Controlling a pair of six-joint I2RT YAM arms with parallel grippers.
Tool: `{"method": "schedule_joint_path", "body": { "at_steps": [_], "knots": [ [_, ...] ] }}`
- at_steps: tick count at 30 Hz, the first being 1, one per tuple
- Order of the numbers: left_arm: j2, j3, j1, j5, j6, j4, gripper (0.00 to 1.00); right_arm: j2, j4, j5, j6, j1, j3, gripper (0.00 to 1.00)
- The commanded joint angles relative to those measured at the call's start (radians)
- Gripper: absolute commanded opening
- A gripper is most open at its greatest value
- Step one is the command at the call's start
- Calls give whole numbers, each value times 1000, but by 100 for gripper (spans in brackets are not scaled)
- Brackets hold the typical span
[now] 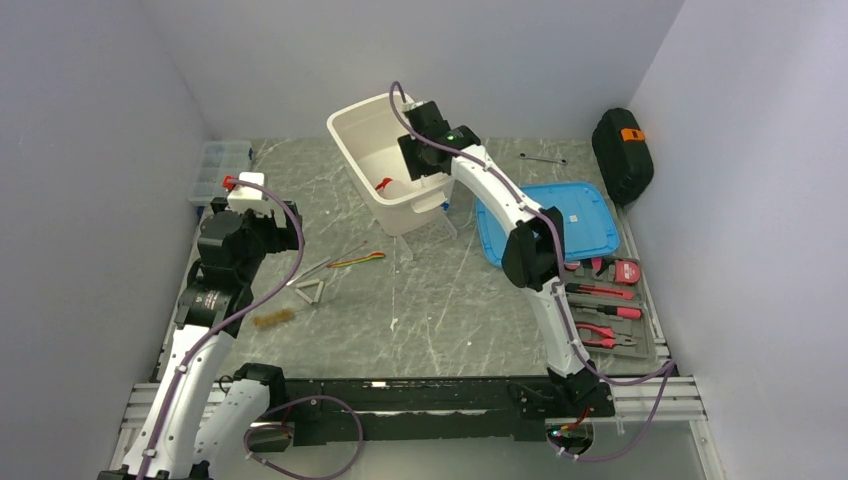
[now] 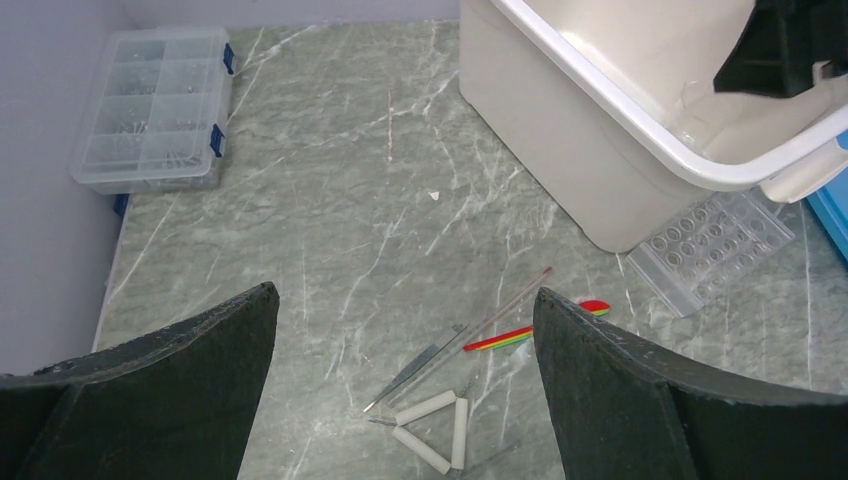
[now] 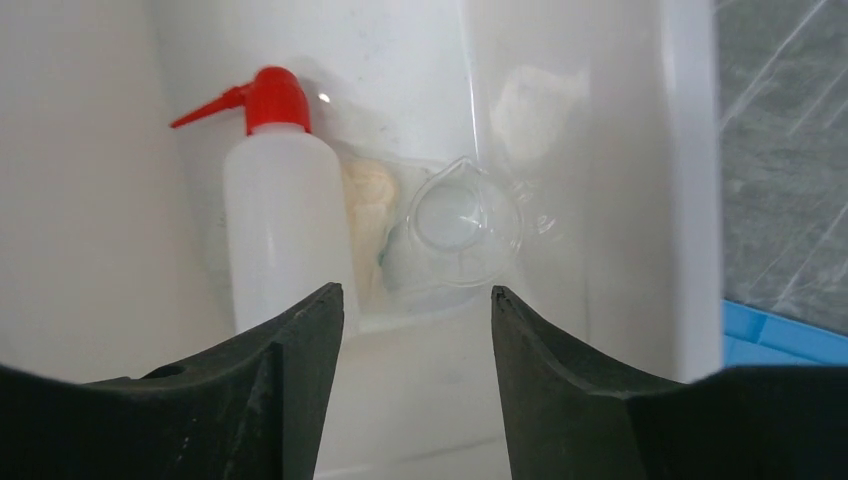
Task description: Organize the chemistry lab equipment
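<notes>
Right wrist view: the right gripper (image 3: pixel 415 300) hangs inside the white bin (image 3: pixel 690 150); its jaws stand partly apart with nothing between them. The squeeze bottle (image 3: pixel 285 220) lies below on the bin floor, near one wall, with a clear glass vessel (image 3: pixel 465 225) just beside it; neither touches the fingers.

Step in hand, by judgement: depositing the clear glass vessel in the bin; the placement looks complete. The next move calls for lifting the right gripper straight up, clear of the bin rim, then collecting another item.

Left wrist view: the left gripper (image 2: pixel 405 292) hovers above the table, jaws wide and empty; the metal triangle (image 2: pixel 435 425), thin rods and a multicoloured strip (image 2: pixel 530 333) lie below it; the clear tube rack (image 2: pixel 710 245) sits against the outside of the bin.

Bottle appearance: translucent white body, cloudy; red cap with a slim angled red nozzle; contents cannot be determined. The smooth rounded body is likely to roll if nudged.
</notes>
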Motion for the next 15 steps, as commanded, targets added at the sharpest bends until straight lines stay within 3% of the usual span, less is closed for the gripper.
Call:
{"method": "schedule_joint_path", "body": {
  "at_steps": [1,10,15],
  "knots": [
    [-3,8,-6,-3,17,31,99,-152,71,10,-20,4,15,60],
    [83,17,-6,75,51,23,99,-293,145,62,-21,53,-85,71],
    [192,42,-6,125,51,-18,99,-504,299,6,53,55,-360,72]
  ]
}}
